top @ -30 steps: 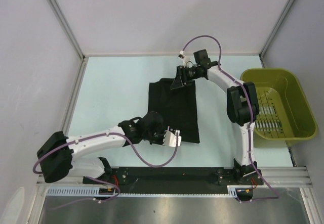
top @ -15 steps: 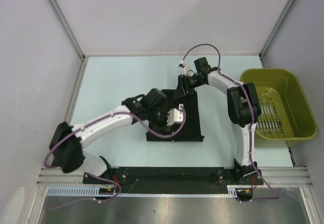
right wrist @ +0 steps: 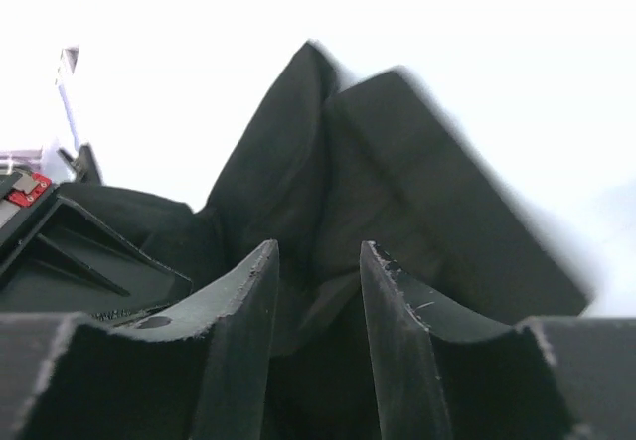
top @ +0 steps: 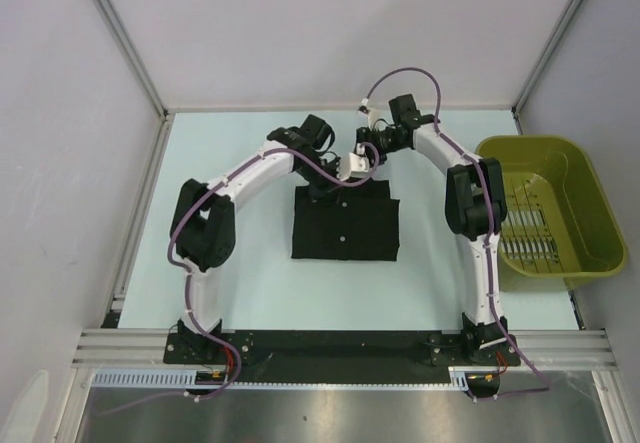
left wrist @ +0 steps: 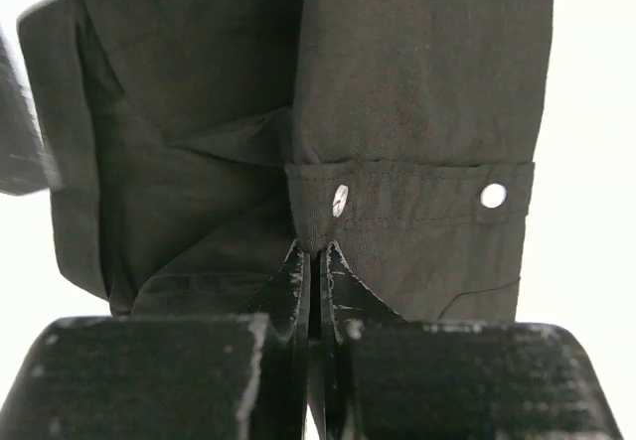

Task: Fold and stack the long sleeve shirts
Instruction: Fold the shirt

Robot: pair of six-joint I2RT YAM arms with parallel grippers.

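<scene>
The left gripper [top: 349, 171] has crossed from the near edge to the far edge, folding the long sleeve shirt [top: 345, 226] in half.

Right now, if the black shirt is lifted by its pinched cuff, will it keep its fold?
Probably not: the black shirt lies in soft creases by the left hand. Its cuff looks thin, so likely light.

light: bright, even | wrist views: blown-out background, blurred edges | shadows: faint
</scene>
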